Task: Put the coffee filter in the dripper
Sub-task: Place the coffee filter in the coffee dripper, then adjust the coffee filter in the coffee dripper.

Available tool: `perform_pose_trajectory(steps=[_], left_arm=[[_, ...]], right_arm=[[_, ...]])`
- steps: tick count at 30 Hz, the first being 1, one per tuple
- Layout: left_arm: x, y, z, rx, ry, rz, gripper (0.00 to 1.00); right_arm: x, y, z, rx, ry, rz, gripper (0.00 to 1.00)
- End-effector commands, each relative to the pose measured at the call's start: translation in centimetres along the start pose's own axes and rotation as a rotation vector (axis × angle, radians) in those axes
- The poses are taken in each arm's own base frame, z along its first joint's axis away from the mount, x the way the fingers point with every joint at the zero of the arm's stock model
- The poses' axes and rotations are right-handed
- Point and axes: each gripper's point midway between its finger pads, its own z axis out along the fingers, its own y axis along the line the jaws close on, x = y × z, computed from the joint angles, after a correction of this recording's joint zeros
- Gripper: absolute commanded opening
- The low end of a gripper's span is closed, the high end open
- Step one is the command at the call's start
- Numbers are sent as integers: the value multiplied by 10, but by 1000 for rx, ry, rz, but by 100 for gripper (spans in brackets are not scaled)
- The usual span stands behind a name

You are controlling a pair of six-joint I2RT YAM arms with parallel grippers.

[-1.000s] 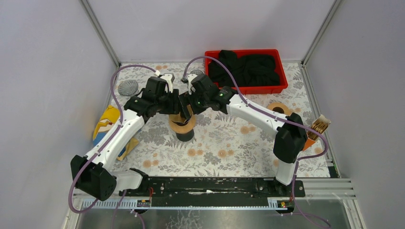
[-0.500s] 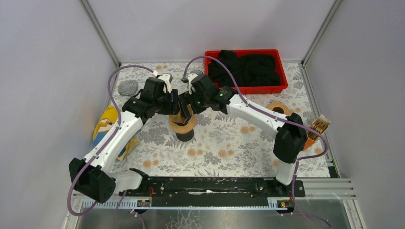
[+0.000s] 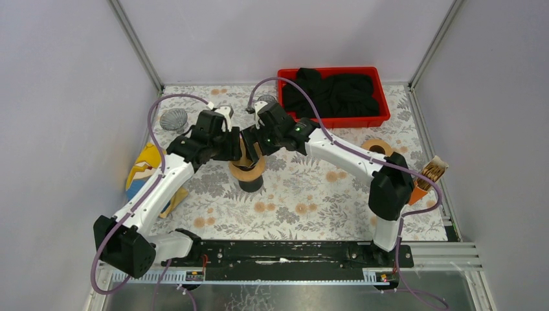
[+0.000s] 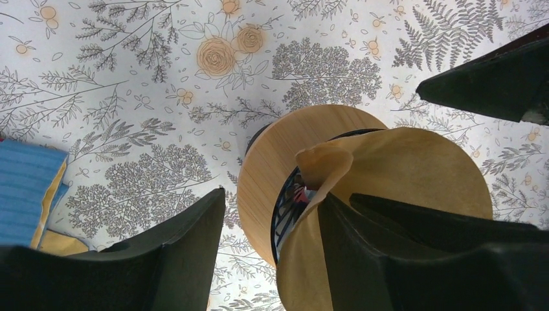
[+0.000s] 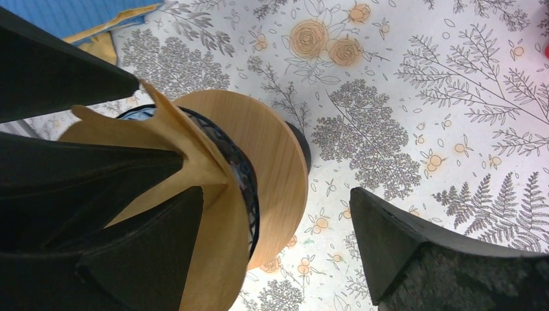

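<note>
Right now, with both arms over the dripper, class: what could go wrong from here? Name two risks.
1. The coffee filter sits creased, one edge folded inward over the dripper; pressing down could crush it rather than seat it.
2. The left fingers and right fingers are open and crowd the same rim; pulling away might drag the paper out or tip the dripper.

tan filter (image 4: pixel 401 170) — crumpled atop wood-collared dripper (image 4: pixel 264 170)
</note>
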Motion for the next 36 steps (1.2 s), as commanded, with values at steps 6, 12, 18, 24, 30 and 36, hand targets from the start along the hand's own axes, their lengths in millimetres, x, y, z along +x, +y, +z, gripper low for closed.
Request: perform_pose_trajectory(steps=[6, 12, 18, 24, 30, 36], left_arm=[[12, 11, 8, -51, 26, -9, 59], [16, 12, 11, -51, 38, -11, 59], [12, 8, 10, -31, 27, -13, 59], [12, 7, 10, -31, 26, -11, 59], [7, 5, 9, -23, 16, -11, 59], [-3, 2, 1, -10, -19, -16, 63]], right_arm=[[-3, -7, 8, 52, -3, -6, 91], [-2, -5, 9, 47, -1, -4, 91], [-20, 9, -13, -14, -60, -5, 91], [-33, 19, -31, -60, -118, -11, 92], [-38, 19, -40, -61, -155, -15, 94], [-38, 15, -46, -43, -172, -19, 94]])
